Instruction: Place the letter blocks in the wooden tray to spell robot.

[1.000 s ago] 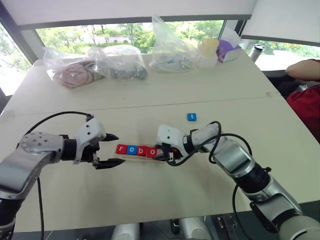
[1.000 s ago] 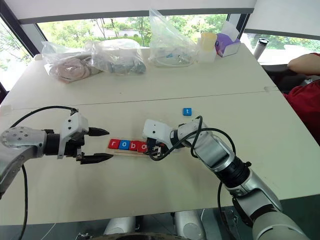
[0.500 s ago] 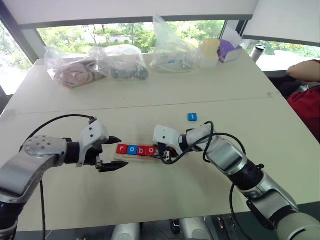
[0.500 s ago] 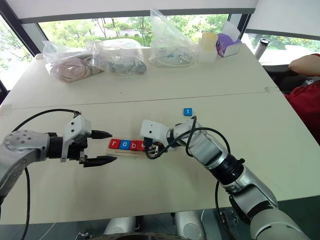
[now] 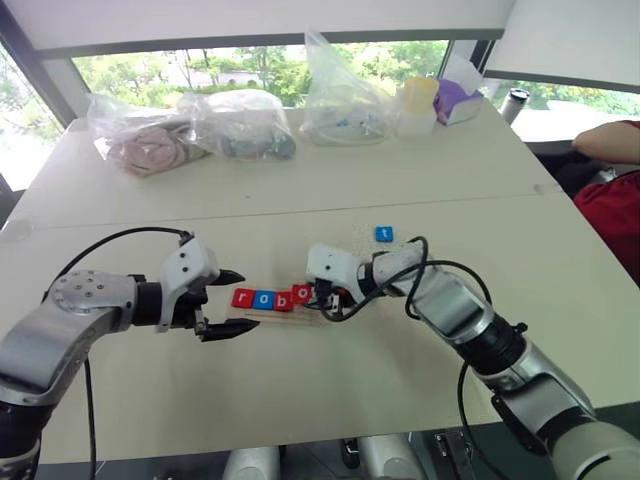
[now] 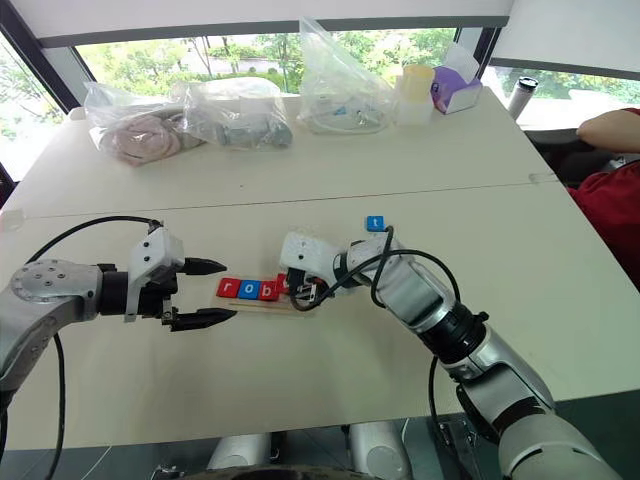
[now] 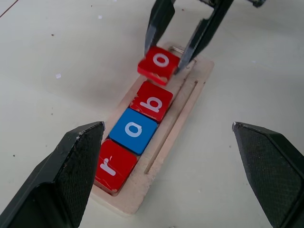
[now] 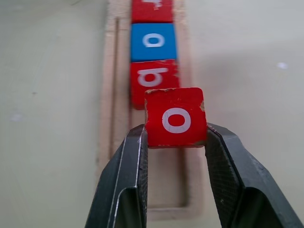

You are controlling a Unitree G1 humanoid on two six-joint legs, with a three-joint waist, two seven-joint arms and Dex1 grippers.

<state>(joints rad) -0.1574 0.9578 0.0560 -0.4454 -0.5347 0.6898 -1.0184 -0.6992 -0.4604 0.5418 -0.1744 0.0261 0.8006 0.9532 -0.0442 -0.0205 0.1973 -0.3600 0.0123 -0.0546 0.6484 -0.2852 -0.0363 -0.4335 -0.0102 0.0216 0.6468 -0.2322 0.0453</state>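
Note:
The wooden tray lies on the table in front of me. It holds a red r, a blue o and a red b in a row. My right gripper is shut on a second red o block, held tilted just above the tray's free end beside the b. My left gripper stands open at the tray's left end, its fingers on either side of it and apart from it. A blue t block lies on the table behind the right gripper.
Three plastic bags with contents, a cup and a purple box stand along the table's far edge. A person's arm and red clothing show at the right edge. A seam crosses the table behind the tray.
The red o lay flat in line with r, o and b; now it is raised and tilted in the shut right gripper. The left gripper has stayed put.

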